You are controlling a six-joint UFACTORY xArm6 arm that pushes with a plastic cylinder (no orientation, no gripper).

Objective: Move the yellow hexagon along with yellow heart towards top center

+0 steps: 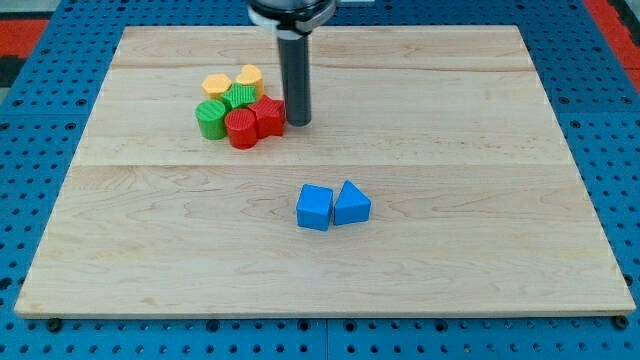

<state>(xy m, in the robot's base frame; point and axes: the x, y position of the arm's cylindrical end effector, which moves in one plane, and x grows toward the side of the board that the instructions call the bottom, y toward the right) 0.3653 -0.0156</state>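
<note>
1. My tip is resting on the board; being a bare rod, it has no jaws to open or close.
2. The yellow hexagon and yellow heart are lying at ten o'clock from my tip, at the cluster's upper edge.
3. Red blocks and green blocks are sitting between, one red block apparently touching my tip.
4. Top centre is lying at about three o'clock from the yellow pair, so pushing likely requires approaching from nine o'clock.
5. Two blue blocks are sitting apart at six o'clock.
</note>
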